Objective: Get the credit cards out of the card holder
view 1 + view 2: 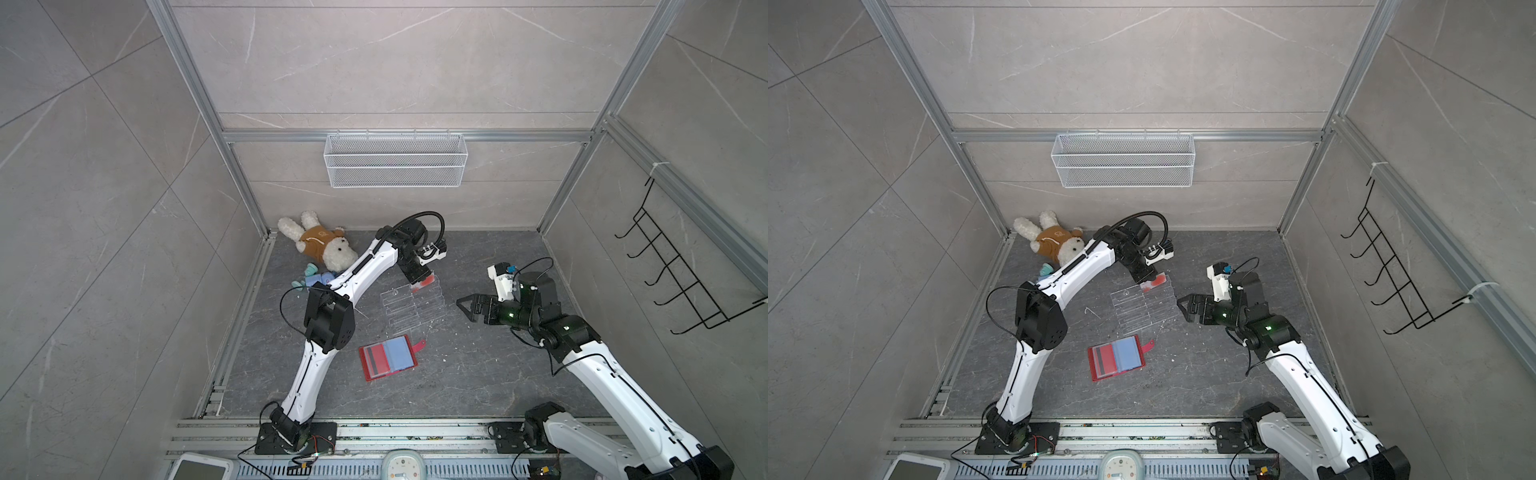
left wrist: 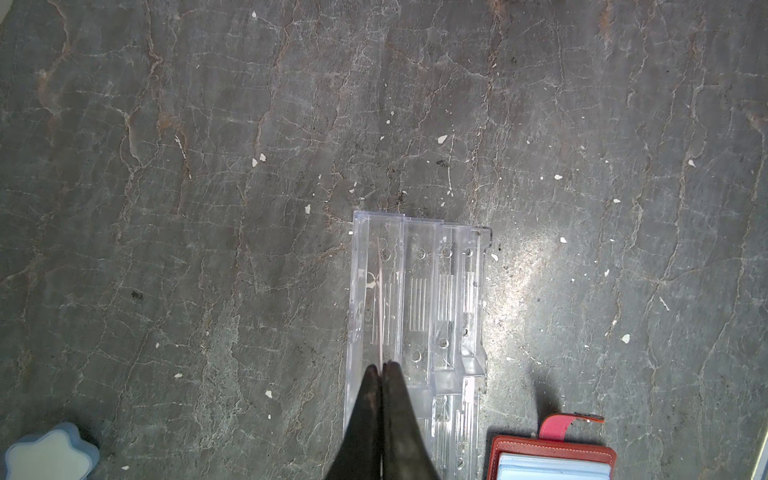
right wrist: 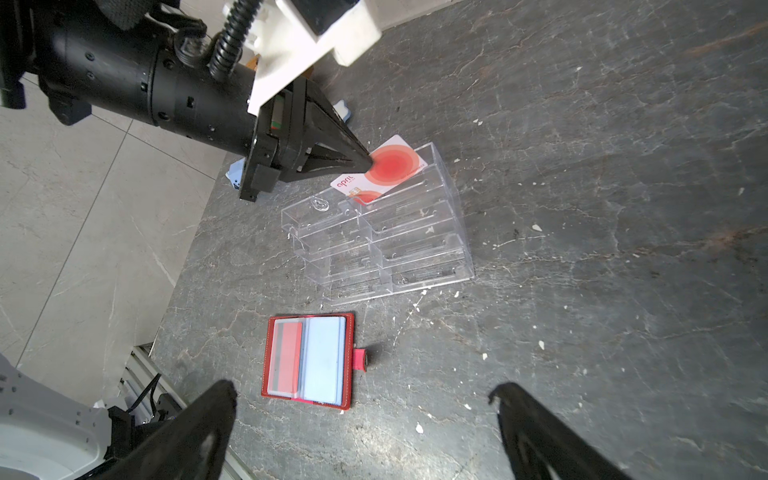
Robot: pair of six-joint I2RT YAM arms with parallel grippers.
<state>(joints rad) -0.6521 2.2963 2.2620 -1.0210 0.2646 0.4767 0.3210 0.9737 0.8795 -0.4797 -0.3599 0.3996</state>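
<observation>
The red card holder (image 1: 388,358) (image 1: 1116,358) (image 3: 307,361) lies open on the dark floor, with pale blue sleeves showing. A red card with a dark stripe (image 3: 286,353) sits in one sleeve. My left gripper (image 1: 420,281) (image 1: 1148,282) (image 2: 383,366) (image 3: 365,164) is shut on a white credit card with a red circle (image 3: 390,168) (image 1: 426,282). The card's lower edge stands in the back pocket of a clear acrylic stand (image 3: 386,241) (image 2: 419,291). My right gripper (image 1: 462,308) (image 1: 1182,308) (image 3: 361,390) hangs open beside the stand, holding nothing.
A plush rabbit (image 1: 320,245) and a blue star-shaped toy (image 1: 316,280) (image 2: 50,453) lie at the back left. A white wire basket (image 1: 395,160) hangs on the back wall and a black hook rack (image 1: 681,270) on the right wall.
</observation>
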